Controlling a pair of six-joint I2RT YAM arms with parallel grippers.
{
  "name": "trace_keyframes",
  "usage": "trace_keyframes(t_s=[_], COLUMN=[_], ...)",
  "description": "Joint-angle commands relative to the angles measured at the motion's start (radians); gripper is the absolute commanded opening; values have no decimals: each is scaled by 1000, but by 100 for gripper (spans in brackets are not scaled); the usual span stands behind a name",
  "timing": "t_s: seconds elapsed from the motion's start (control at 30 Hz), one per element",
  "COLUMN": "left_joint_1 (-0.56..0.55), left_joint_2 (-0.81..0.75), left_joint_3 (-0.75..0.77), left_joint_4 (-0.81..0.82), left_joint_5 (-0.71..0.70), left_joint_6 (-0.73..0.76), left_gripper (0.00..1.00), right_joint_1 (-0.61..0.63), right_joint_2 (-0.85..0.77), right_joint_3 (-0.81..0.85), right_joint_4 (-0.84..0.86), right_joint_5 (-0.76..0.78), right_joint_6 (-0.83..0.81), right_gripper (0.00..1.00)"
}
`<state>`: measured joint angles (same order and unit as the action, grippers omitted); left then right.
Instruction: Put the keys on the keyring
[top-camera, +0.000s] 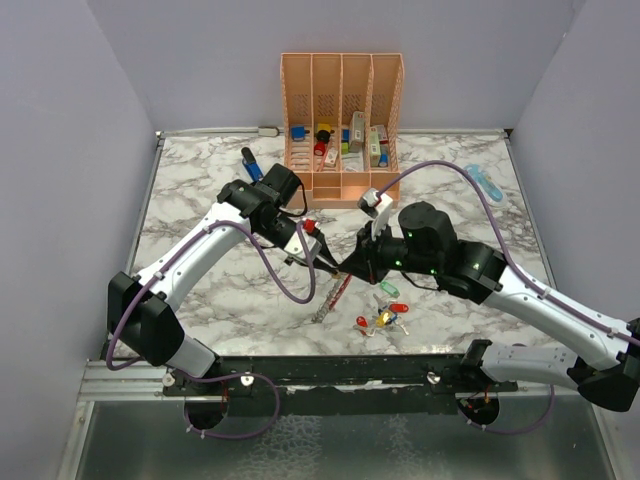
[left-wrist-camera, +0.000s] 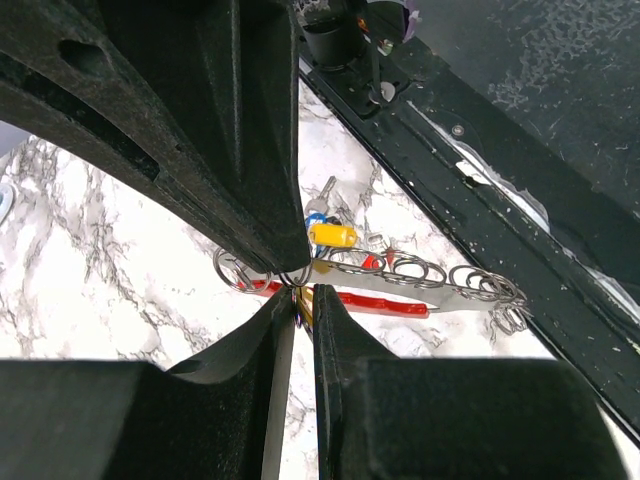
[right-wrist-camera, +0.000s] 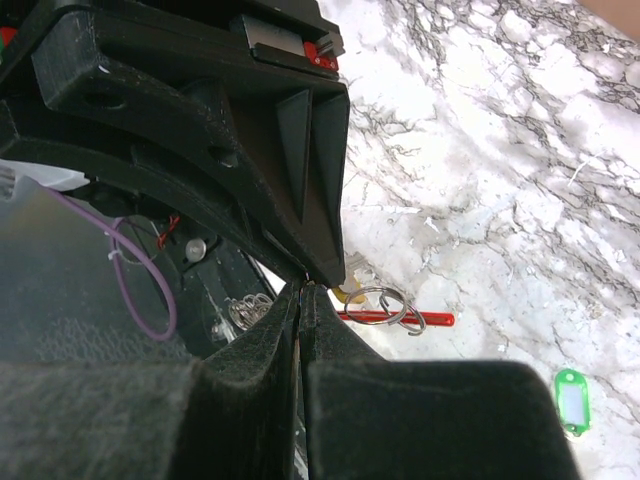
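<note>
Red-and-silver keyring (top-camera: 332, 298) aslant; coloured-headed keys (top-camera: 383, 318) in a small heap just beside it.

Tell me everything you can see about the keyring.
The keyring is a long, narrow loop, one side silver metal, the other red, with small wire rings strung on the silver side. It slants over the marble table beside the loose keys. It seems pinched in the left gripper at one end, where the shut right gripper meets it; whether its far end touches the table is unclear.
</note>
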<state>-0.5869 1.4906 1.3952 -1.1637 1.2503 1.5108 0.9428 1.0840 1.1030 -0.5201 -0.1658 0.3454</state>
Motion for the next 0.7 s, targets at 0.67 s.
trace_keyframes(t_s=[0.67], left_joint_1=[-7], left_joint_2=[23], left_joint_3=[-2], left_joint_4=[-37], left_joint_5=[61], left_joint_6=[-130], left_gripper=[44], right_joint_1=[1], right_joint_2=[-148], right_joint_3=[-213], right_joint_4=[406], right_joint_5=[44], right_joint_6=[-90], right_gripper=[1])
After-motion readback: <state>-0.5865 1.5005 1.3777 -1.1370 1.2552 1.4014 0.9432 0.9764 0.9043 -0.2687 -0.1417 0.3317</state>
